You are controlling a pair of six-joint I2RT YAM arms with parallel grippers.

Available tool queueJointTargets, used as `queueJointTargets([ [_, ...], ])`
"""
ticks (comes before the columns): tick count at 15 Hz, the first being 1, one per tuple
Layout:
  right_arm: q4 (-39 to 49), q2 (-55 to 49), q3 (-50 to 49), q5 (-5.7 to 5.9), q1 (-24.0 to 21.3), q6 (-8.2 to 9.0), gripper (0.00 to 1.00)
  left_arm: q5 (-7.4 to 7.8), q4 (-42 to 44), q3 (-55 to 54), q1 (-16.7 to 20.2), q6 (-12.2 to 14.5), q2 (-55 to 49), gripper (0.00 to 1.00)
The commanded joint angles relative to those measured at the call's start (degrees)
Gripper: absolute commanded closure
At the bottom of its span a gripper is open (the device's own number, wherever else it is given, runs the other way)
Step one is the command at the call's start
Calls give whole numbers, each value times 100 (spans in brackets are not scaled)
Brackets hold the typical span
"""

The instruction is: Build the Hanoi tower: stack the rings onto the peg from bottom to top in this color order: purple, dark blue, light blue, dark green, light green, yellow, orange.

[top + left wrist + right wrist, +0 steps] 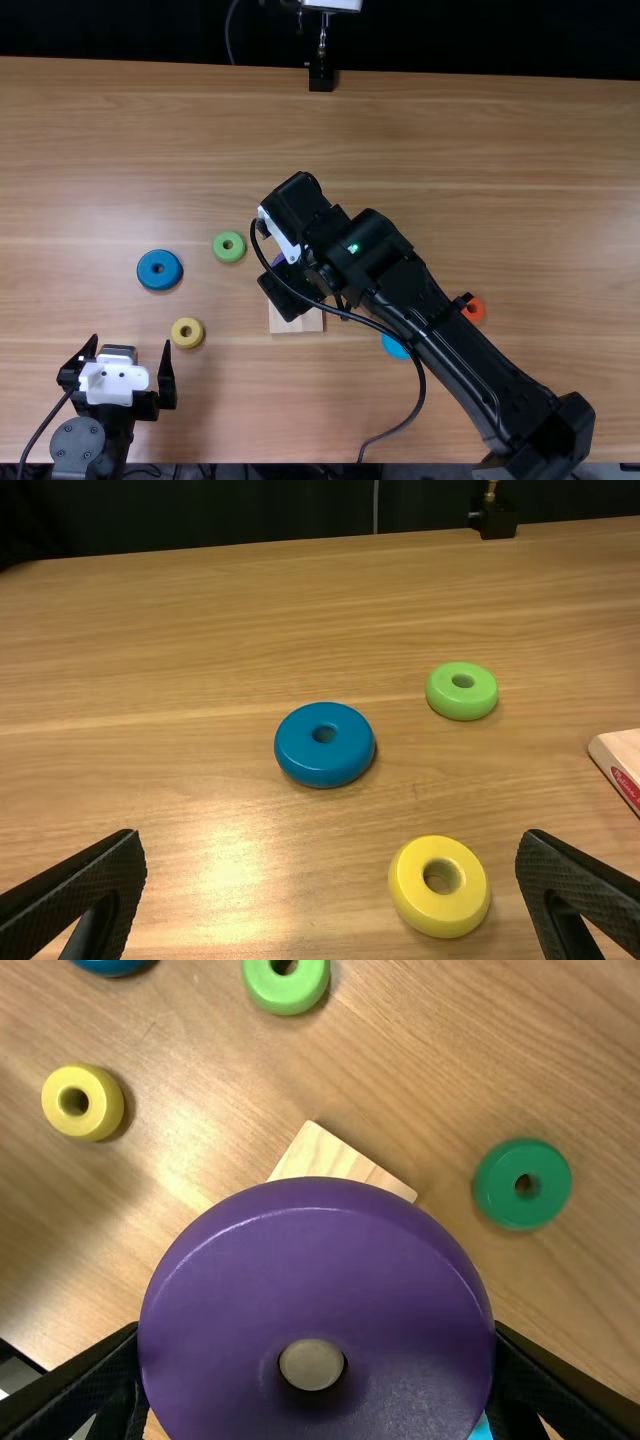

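Gripping one purple ring (315, 1295) over one base (297, 323) is the right hand (292, 288); left hand (131, 341) is gaping, six other rings (318, 766) lying loose!

Right arm (480, 366) slants inward, right pincer (288, 293) clamped; left pincer (131, 343) gapes (rather widely).

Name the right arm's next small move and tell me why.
Probably let go of the purple ring now, so it drops down the peg onto the wooden base: the right gripper grips it by its sides, the peg's tip shows within its hole, and purple goes lowest.
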Motion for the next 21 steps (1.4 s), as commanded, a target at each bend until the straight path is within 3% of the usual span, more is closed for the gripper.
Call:
queueJointTargets([
  [1, 0, 25, 6, 60, 84, 7, 84, -7, -467, -642, -21, 80, -67, 0],
  [2, 0, 25, -29, 81, 84, 7, 47, -7, -467, -642, -21, 80, -67, 0],
  [3, -21, 25, -38, 145, 76, 7, 1, -7, -467, -642, -21, 80, -67, 0],
  [13, 590, -63, 59, 166, 5, 28, 0, -7, -467, -642, -12, 80, -67, 0],
  [14, 601, -195, 59, 219, -91, 28, 0, -7, -467, -642, -21, 80, -67, 0],
  [15, 643, -423, 33, 356, -302, 28, 0, -7, -467, -642, -21, 80, -67, 0],
  [16, 643, -661, -29, 577, -566, 38, 0, -7, -467, -642, -21, 80, -67, 0],
  [17, 664, -828, -46, 693, -750, 38, 0, -7, -467, -642, -21, 80, -67, 0],
  [21, 981, -1478, -706, 683, -1585, 17, 0, -7, -467, -642, -21, 80, -67, 0],
])
